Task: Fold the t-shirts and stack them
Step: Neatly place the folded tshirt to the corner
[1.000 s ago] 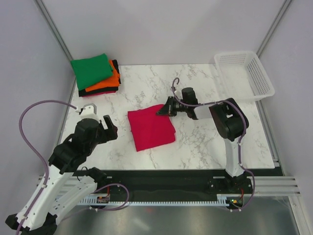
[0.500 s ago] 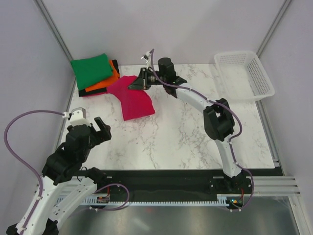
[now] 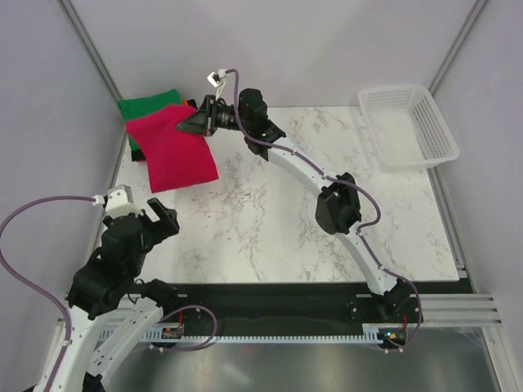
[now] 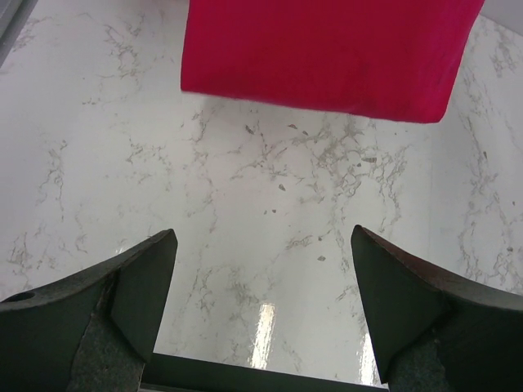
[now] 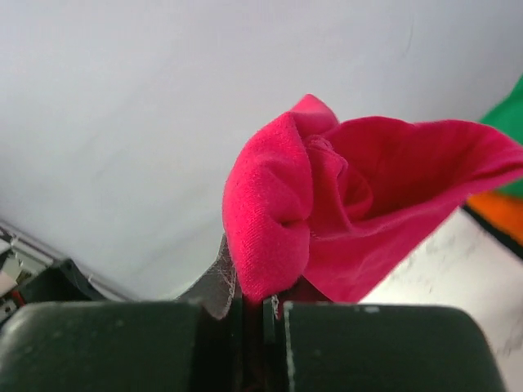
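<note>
The folded crimson-pink t-shirt [image 3: 173, 151] hangs in the air at the back left, pinched by one bunched edge [image 5: 274, 237] in my shut right gripper [image 3: 193, 124] [image 5: 260, 304]. It drapes over the stack of folded t-shirts and hides most of it. The green t-shirt [image 3: 140, 109] [image 5: 511, 110] peeks out behind, and a strip of the orange one [image 5: 500, 219] shows in the right wrist view. My left gripper [image 3: 155, 220] [image 4: 263, 314] is open and empty over bare marble near the front left, with the pink shirt's lower edge [image 4: 327, 57] ahead of it.
A white plastic lattice basket [image 3: 431, 122] stands at the back right corner. The right arm stretches diagonally across the marble table [image 3: 286, 220] toward the back left. Grey walls close off the left and back.
The right arm lifted the pink shirt off the table's middle and swung it to the back left, over the stack. The left arm shifted slightly to the left, jaws open.
</note>
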Robot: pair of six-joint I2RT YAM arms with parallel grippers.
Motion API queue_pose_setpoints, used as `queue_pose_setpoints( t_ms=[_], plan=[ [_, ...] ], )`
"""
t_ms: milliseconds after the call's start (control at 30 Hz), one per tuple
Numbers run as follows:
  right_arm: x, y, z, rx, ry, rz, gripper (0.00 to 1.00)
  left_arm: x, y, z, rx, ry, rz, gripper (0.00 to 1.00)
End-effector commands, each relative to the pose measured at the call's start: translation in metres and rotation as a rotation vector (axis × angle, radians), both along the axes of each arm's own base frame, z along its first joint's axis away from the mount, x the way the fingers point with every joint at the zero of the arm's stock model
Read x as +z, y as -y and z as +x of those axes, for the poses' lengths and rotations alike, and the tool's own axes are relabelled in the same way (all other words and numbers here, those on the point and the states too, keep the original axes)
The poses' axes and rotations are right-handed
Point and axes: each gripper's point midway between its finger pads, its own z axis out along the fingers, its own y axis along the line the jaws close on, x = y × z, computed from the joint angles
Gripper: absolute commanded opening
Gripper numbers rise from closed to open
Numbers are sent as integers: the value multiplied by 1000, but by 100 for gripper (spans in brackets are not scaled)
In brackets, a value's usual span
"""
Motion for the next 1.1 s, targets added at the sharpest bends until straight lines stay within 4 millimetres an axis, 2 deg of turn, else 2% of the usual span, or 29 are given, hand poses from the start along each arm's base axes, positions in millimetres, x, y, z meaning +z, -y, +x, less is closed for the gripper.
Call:
queue_pose_setpoints(
  t_ms=[0,67,133,200,233,267,300,333,367,400,433,467,500,533,567,600,633,667,700,733,767,800,833,867,900,967,1000,1033,1067],
  plan=[
    [78,15,13,-79,134,237,0,4,-5,5,41,31,-5,95],
    [84,17,6,-49,146,244,0,4,-5,5,40,29,-4,95],
    [82,18,-1,-29,136,223,0,5,-4,5,30,38,-6,95],
    [72,23,-7,-29,87,163,0,9,-4,3,24,60,-14,96],
    [50,23,-7,-34,42,110,0,10,-6,3,29,68,-16,96],
    [63,32,-12,-56,40,95,0,11,-7,2,33,76,-18,96],
    [45,36,-9,-77,-37,16,0,11,-7,2,34,83,-19,96],
    [12,42,-8,-92,-115,-56,0,11,-8,2,37,83,-19,96],
    [22,63,-5,-130,-164,-66,0,12,-8,2,36,86,-18,96],
    [7,78,-3,-151,-240,-102,0,11,-8,2,36,82,-17,96],
    [-45,95,-6,-170,-375,-178,0,11,-7,2,34,80,-17,96],
    [-42,126,1,-212,-445,-171,0,12,-7,3,35,81,-16,96],
    [-65,145,3,-233,-517,-204,0,11,-8,3,37,80,-15,96],
    [-109,166,-7,-231,-622,-272,0,11,-8,3,39,77,-13,96],
    [-129,194,6,-272,-674,-293,0,11,-8,3,40,78,-12,96],
    [-162,214,0,-278,-725,-382,0,10,-9,4,44,75,-12,97],
    [-181,228,0,-297,-754,-429,0,8,-7,6,42,61,-6,97],
    [-197,245,7,-327,-746,-467,14,7,-6,8,38,53,0,97],
    [-218,260,-2,-328,-747,-574,33,3,-2,11,20,33,3,97],
    [-222,270,12,-397,-704,-633,54,1,3,15,2,16,8,97],
    [-233,279,16,-432,-694,-700,80,-4,10,24,-24,-27,33,97],
    [-244,294,5,-451,-742,-813,86,-6,19,29,-64,-51,26,98],
    [-237,303,18,-495,-669,-863,93,-8,25,33,-79,-75,23,98],
    [-238,318,26,-578,-640,-935,95,-11,41,43,-125,-109,-10,98],
    [-236,330,23,-610,-638,-994,96,-11,51,49,-157,-115,-31,98],
    [-213,353,34,-741,-554,-1060,98,-14,72,61,-223,-121,-78,98],
    [-204,360,31,-760,-541,-1081,98,-10,88,76,-269,-89,-116,98],
    [-185,365,31,-788,-498,-1077,98,-13,96,84,-288,-81,-129,98],
    [-175,371,30,-816,-479,-1085,98,-23,102,90,-310,-85,-132,99]
  ],
)
